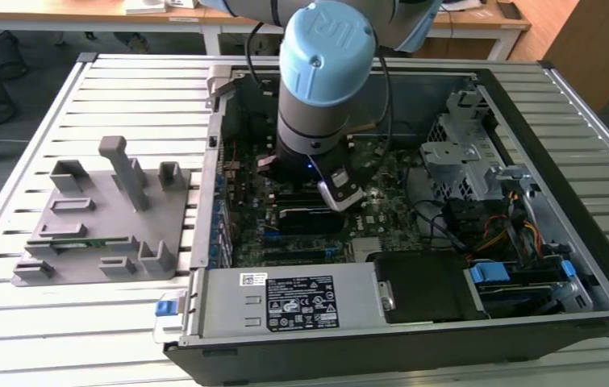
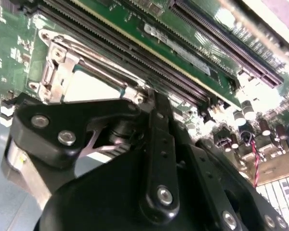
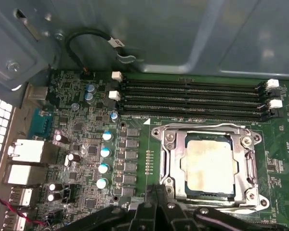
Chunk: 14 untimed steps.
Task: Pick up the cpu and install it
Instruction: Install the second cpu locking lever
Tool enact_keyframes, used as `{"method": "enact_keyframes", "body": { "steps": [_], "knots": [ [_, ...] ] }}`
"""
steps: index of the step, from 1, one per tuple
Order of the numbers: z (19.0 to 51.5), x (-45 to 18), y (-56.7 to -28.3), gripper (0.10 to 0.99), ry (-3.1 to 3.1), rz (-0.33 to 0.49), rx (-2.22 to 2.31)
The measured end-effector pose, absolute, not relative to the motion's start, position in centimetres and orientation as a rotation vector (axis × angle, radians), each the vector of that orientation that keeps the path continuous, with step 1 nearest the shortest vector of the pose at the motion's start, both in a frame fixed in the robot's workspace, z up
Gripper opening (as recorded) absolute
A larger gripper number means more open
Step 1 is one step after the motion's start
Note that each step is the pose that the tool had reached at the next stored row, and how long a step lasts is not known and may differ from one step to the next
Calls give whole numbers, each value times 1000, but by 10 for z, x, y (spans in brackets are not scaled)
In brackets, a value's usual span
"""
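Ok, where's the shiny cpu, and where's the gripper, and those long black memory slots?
cpu [image 3: 209, 166], first wrist view, middle of its silvery top.
gripper [image 2: 135, 139], second wrist view, black linkage above the socket.
memory slots [image 3: 188, 98], first wrist view, middle of the black rows.

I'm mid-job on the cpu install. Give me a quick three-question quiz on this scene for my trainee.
1. True or false: in the first wrist view, the silvery square cpu lies inside the metal socket frame.
2. Multiple choice: in the exterior view, the grey plastic parts fixture sits A) to the left of the open black computer case, B) to its right, C) inside it.
3. Fill in: the long black memory slots beside the socket number ____.
Key: 1 true; 2 A; 3 four.
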<state>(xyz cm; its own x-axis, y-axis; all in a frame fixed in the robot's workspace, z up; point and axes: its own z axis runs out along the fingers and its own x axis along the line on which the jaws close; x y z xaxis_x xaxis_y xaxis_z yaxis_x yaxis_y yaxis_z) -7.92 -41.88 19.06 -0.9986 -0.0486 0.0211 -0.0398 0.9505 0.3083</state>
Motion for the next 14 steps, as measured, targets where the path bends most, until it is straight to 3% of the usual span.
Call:
{"method": "enact_keyframes", "body": {
  "steps": [14],
  "knots": [
    [206, -79, -419, 106, -3074, -484, 70]
  ]
}}
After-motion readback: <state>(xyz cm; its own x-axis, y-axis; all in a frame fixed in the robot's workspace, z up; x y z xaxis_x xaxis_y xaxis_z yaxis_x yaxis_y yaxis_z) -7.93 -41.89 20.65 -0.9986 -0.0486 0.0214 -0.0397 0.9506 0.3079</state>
